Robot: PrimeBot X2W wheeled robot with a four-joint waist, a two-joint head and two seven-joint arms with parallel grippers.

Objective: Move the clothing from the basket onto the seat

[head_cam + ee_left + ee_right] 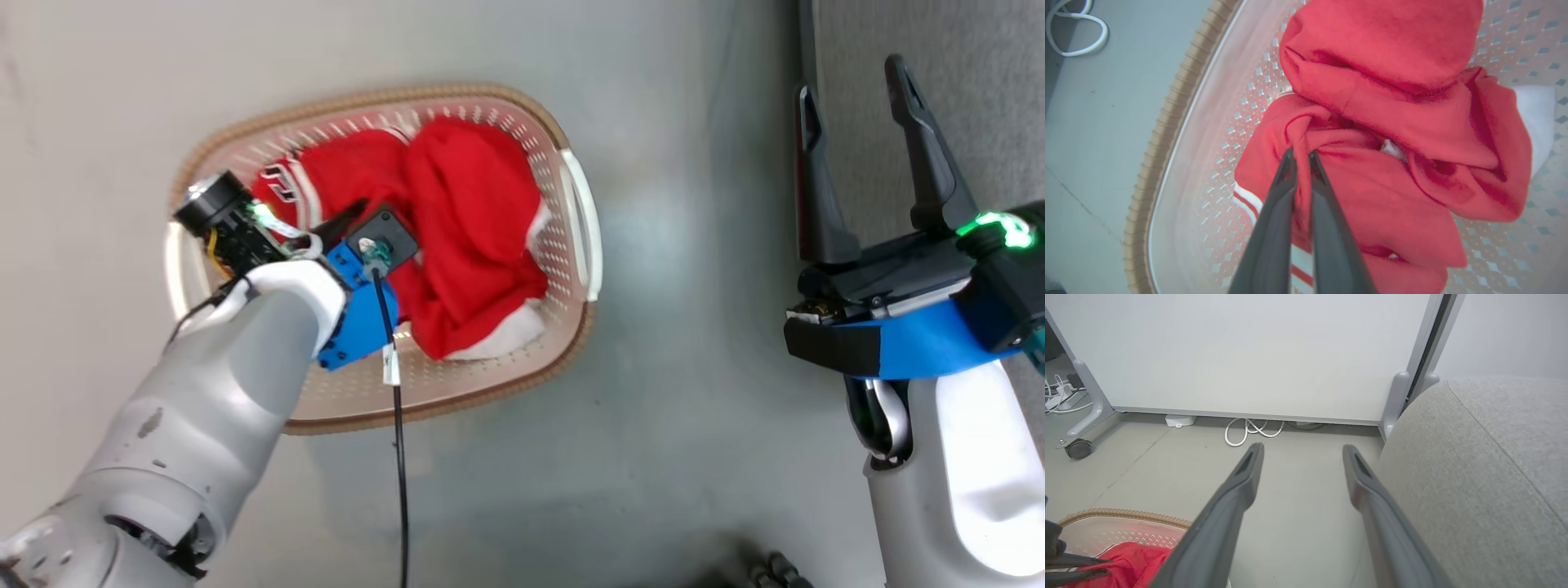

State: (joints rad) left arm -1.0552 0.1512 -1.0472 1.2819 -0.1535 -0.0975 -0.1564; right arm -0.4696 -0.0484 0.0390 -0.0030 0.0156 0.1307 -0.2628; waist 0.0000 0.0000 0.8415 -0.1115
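The right-hand red garment lies across the oval basket's (457, 88) long axis.

The clothing (457, 229), bright red soft fabric with white stripe trim and white edging, lies crumpled in a heap inside the basket (457, 384). One red fold is pinched between the closed fingers of the left gripper (1300, 157). The basket is an oval, cream, perforated tub with a brown woven-look rim and white side handles, and it stands upright. The seat (1474, 490), a light grey upholstered cushion with a rounded edge and a seam, lies apart to the basket's right.
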